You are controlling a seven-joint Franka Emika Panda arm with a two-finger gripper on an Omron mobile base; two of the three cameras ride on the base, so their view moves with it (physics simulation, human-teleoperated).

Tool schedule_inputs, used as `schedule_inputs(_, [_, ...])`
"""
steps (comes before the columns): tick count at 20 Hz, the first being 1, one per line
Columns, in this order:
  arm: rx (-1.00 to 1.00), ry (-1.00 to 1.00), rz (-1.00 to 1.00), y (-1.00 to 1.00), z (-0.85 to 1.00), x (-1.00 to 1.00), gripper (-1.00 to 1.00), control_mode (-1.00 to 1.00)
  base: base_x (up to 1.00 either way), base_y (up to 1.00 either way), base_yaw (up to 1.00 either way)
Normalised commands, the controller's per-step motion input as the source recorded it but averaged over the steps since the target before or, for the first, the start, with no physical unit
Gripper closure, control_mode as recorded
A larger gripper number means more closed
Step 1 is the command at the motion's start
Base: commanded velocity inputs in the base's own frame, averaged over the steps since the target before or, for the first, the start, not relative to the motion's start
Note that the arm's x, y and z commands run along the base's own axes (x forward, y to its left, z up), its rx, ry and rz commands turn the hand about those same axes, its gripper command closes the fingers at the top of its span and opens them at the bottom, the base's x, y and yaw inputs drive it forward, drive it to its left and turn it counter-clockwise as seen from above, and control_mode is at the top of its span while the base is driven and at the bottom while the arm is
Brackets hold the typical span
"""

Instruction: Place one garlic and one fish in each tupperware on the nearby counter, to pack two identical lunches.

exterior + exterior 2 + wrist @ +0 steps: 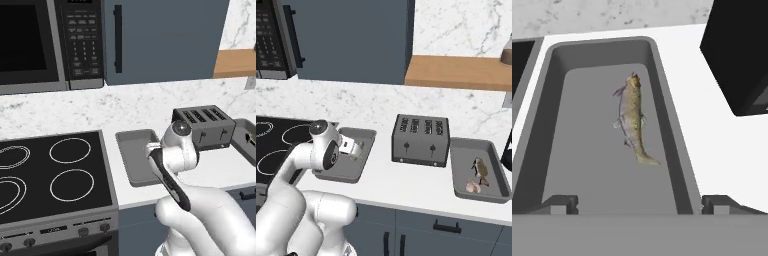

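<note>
End effector [639, 204] agape above fish [632, 117] in tupperware [672, 125]

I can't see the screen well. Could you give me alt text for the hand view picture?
A speckled brown fish lies loose in a shallow grey tupperware on a white counter, seen from just above. The open end effector hovers over the tray's near end, its fingertips wide apart and touching nothing. A black toaster stands at the upper right.

Arm bent forward; hand [639, 204] pointing down, fingers spread wide.
</note>
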Motion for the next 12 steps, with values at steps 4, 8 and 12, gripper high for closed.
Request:
schedule_inputs(4, [0.00,-0.11,-0.03,-0.31,0.62,-1.00,-1.00,-1.00,0.00,0.00,0.00])
schedule_inputs(8, [0.00,-0.12,0.00,-0.10,0.66,-1.00,-1.00,-1.00,0.00,0.00,0.00])
schedule_inputs(12, [0.00,-0.06,0.00,0.00,0.27,-0.98,-1.00,-1.00,0.00,0.00,0.00])
